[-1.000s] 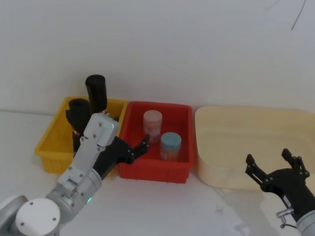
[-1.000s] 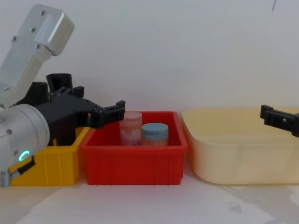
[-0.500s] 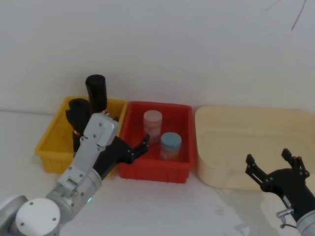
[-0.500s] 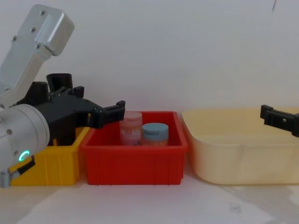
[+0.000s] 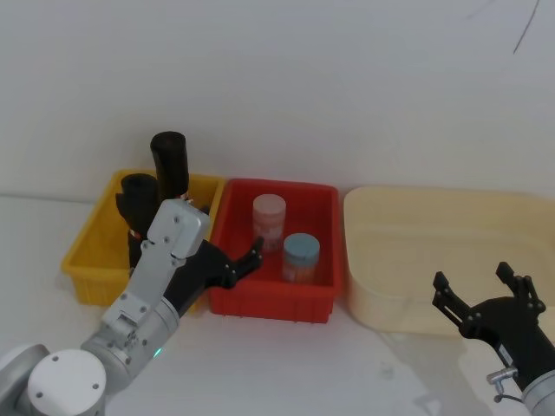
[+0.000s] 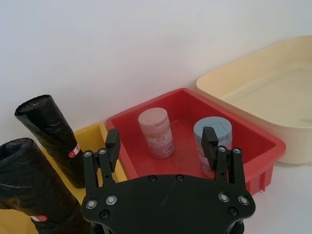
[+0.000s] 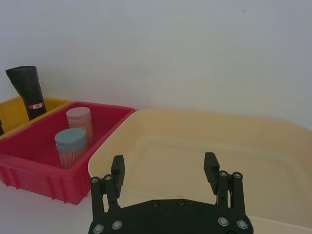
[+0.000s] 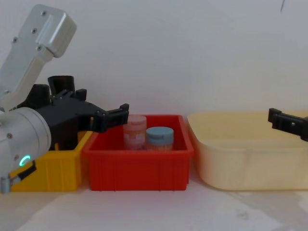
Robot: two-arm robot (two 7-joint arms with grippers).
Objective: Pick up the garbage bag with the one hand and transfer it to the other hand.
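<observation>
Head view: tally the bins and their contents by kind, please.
Bins: 3 (yellow bin, red bin, cream tub)
Black rolls: 2 (garbage bag, taller roll)
Jars: 2 (pink-lidded jar, blue-lidded jar)
Total: 7

Garbage bag (image 5: pixel 135 194) in leftmost bin (image 5: pixel 85 258)

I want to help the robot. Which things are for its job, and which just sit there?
For the job: garbage bag, left gripper, right gripper.
Just sitting: taller black roll, yellow bin, red bin, pink jar, blue-lidded jar, cream tub.
</observation>
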